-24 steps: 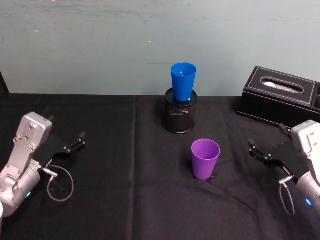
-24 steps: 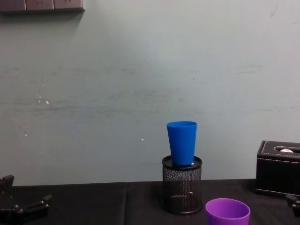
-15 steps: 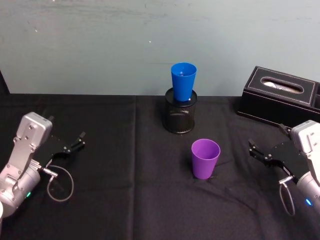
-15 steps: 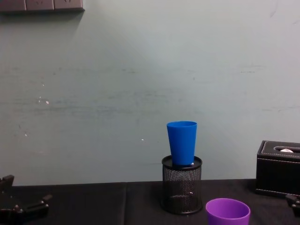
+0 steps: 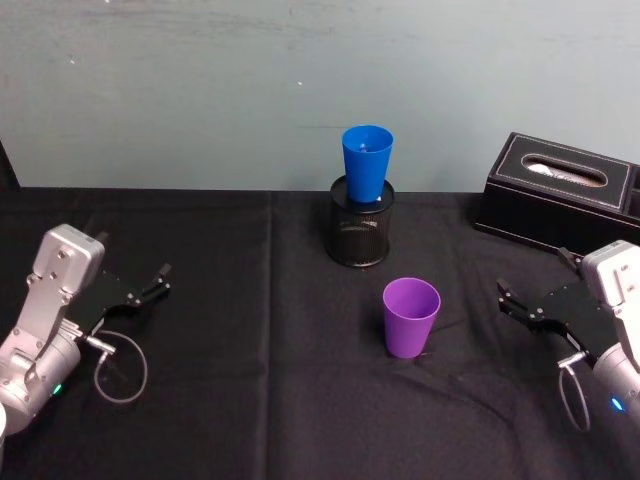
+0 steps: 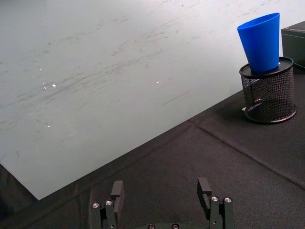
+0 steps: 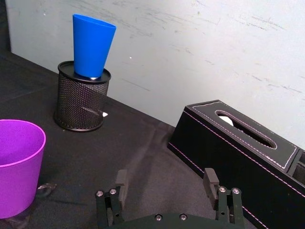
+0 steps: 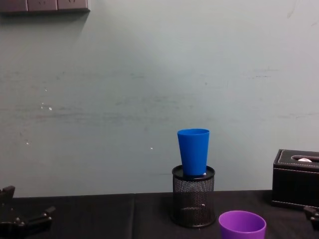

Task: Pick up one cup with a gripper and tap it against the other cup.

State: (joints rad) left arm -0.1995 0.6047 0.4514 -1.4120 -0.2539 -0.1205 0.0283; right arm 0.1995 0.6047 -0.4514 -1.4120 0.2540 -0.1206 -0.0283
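The purple cup (image 5: 411,317) stands upright on the black table, right of centre; it also appears as the purple cup (image 7: 16,167) in the right wrist view and the purple cup (image 8: 242,224) in the chest view. Behind it the blue cup (image 5: 366,165) stands upright on top of an upturned black mesh holder (image 5: 361,233), also seen as the blue cup (image 6: 260,41) and the blue cup (image 7: 91,45). My right gripper (image 5: 511,298) rests open at the right edge, well right of the purple cup. Far to the left sits my left gripper (image 5: 162,280), open with nothing in it.
A black tissue box (image 5: 560,193) sits at the back right, behind the right gripper. A black cloth (image 5: 250,390) covers the table. A pale green wall (image 5: 200,90) rises right behind the table.
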